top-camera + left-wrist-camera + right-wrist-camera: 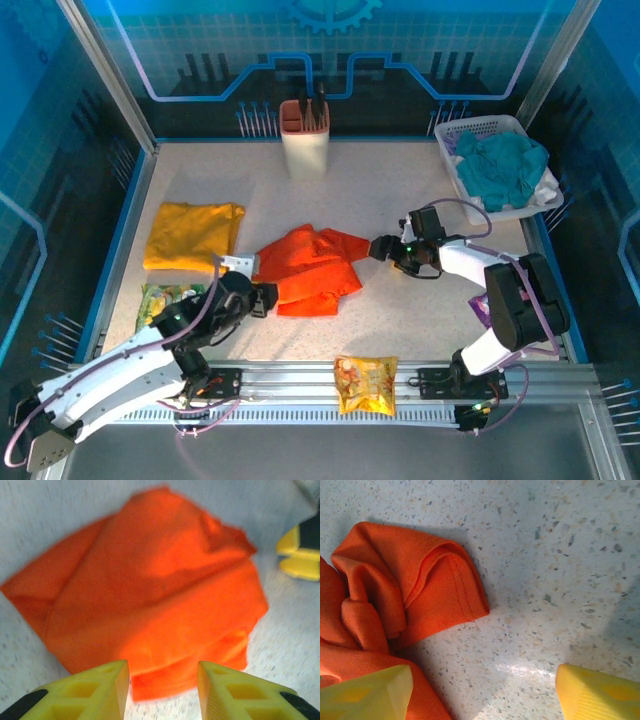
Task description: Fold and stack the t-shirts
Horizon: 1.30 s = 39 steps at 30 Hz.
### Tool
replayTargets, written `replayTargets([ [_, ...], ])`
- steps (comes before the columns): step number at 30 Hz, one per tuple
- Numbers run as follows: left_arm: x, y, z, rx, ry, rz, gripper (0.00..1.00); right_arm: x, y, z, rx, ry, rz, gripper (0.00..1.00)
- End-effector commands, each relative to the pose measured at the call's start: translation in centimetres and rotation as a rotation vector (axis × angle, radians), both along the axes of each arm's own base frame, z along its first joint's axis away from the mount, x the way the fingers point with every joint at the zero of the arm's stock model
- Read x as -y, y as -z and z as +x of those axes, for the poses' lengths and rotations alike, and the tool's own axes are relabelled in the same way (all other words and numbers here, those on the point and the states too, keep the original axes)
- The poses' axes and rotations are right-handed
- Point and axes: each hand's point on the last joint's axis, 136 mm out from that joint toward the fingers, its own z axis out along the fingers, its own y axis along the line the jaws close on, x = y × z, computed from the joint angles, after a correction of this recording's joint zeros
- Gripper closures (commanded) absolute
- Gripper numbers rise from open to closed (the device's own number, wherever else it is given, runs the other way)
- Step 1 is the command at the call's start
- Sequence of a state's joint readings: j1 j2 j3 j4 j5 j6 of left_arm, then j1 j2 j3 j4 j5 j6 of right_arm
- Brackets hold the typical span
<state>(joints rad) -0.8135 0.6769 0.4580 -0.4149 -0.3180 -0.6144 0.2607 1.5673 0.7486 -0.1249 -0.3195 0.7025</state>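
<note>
The left pincer, seen from the top camera, sits at the near left edge of the orange t-shirt, its jaws partly open and closed on nothing. The right pincer points at the shirt's right side, just beside a sleeve, jaws spread wide and empty. The orange t-shirt lies crumpled in the middle of the speckled worktop. The mustard yellow t-shirt lies folded to its left, close by but apart from it. A green snack packet lies near the yellow shirt's near edge, partly under the left arm. An orange-yellow snack packet rests on the rail at the near edge. At the far side stands a cream holder with dark utensils, and at the far right a white basket holds a teal-green cloth.

From the left wrist, the left pincer shows two yellow fingers held apart, with the near hem of the orange t-shirt lying loose in the gap, not pinched.

From the right wrist, the right pincer stands wide open. Its left finger hangs over the orange cloth, its right finger over bare worktop. A folded sleeve of the orange t-shirt lies flat, its stitched hem showing.
</note>
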Motion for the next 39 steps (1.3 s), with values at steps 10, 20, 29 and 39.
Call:
replayTargets([
  [10,1.9,7.1,-3.3,-0.301,-0.097,-0.097,0.62,-2.9,0.5,1.9,-0.007,-0.058,-0.015,0.22],
  [20,4.9,7.7,-0.5,-0.321,-0.127,-0.127,0.47,-3.4,1.5,3.3,-0.015,-0.069,-0.258,0.26],
  [29,6.4,9.3,1.0,-0.383,-0.110,-0.068,0.51,-4.2,2.3,3.1,-0.021,-0.073,-0.259,0.49],
  [39,4.0,11.3,0.6,-0.449,-0.166,0.081,0.76,-5.2,1.7,4.0,0.008,-0.084,-0.181,0.94],
])
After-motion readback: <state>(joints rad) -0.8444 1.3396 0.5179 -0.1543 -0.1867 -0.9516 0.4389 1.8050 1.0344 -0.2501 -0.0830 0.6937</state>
